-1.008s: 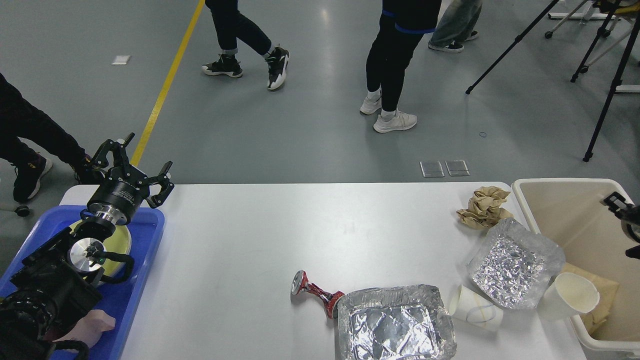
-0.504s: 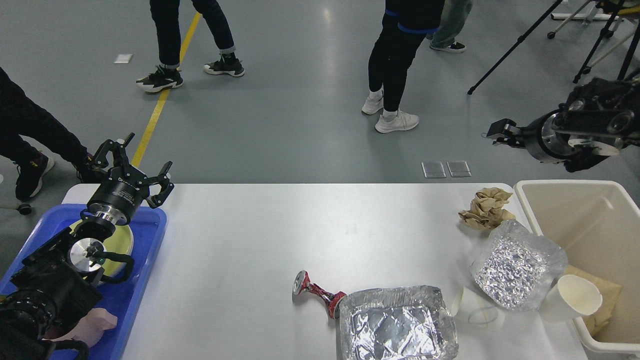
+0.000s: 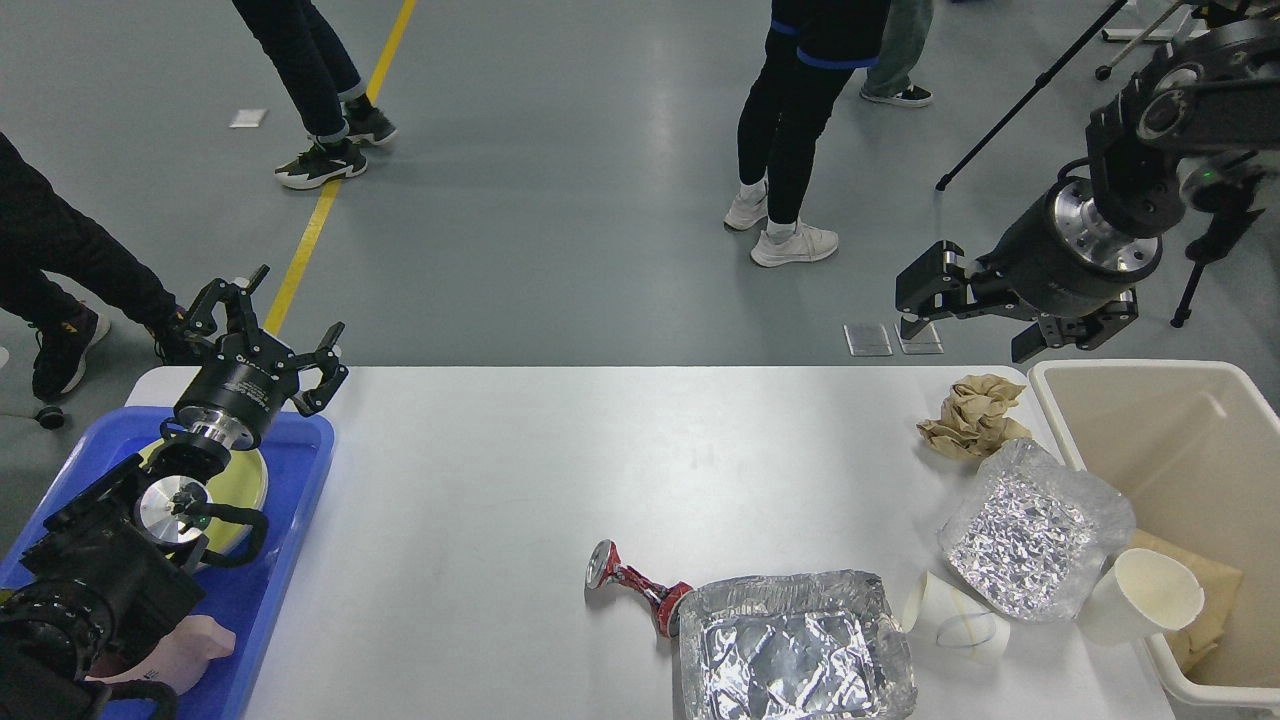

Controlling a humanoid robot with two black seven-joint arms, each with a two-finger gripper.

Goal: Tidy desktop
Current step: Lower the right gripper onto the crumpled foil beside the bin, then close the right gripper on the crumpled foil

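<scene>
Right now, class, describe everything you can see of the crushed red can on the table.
The crushed red can lies on its side on the white desktop, near the front edge. Its body is squashed thin and twisted, red with pale markings, apparently metal. One silvery round end faces left and stands nearly upright. Its right end meets or tucks under the corner of the large foil tray; which of the two cannot be told. Neither gripper is near it.
</scene>
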